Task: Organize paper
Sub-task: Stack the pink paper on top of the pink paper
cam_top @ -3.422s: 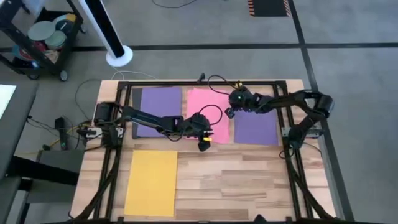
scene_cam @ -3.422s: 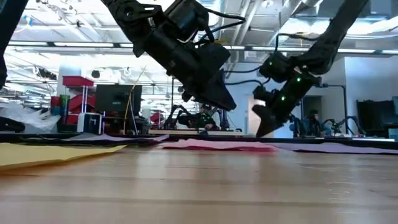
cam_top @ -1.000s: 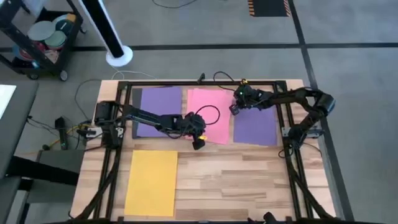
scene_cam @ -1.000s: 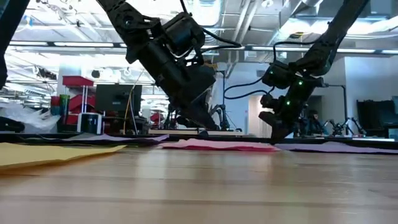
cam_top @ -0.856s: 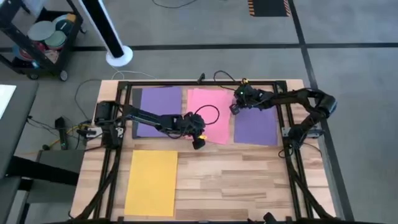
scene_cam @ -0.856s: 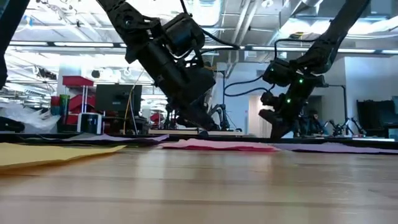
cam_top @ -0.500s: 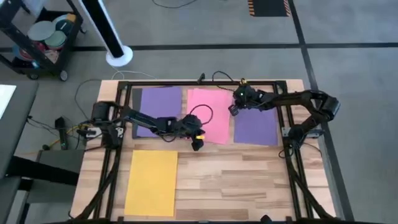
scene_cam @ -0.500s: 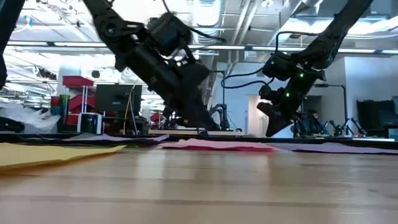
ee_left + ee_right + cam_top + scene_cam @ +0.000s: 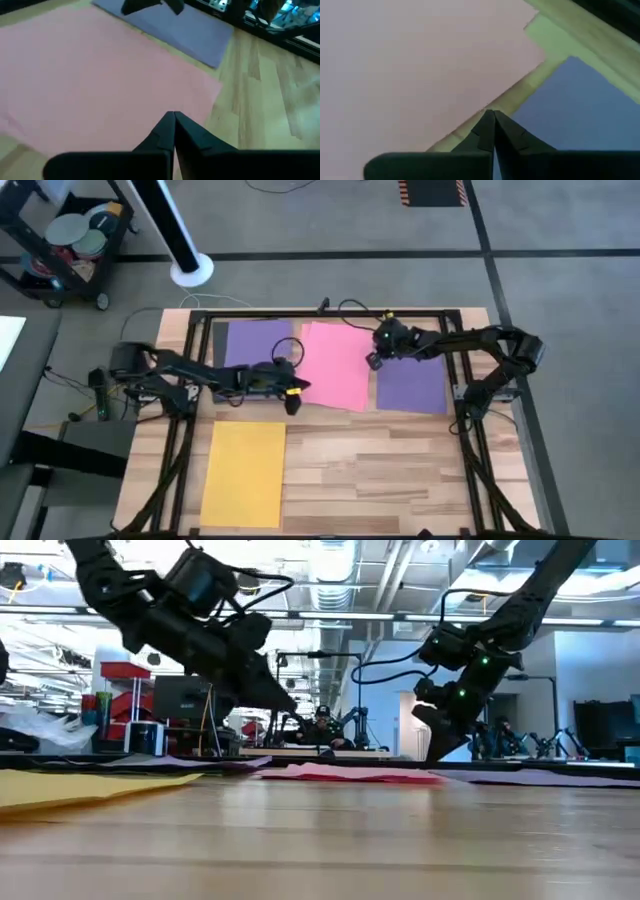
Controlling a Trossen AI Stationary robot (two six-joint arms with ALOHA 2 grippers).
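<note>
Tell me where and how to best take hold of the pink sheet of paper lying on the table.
Grip the pink sheet of paper at its near left corner, coming in low from the bare wooden table side. It lies flat, slightly skewed, so only an edge over bare wood gives fingers purchase. The left hand, shut, is nearest that corner; the right hand, also shut, sits by the far right edge.

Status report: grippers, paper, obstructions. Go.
Left gripper shut, empty, at pink sheet's near-left corner. Right gripper shut, between pink sheet and right purple sheet. Yellow sheet lies apart. Nothing in the way.
</note>
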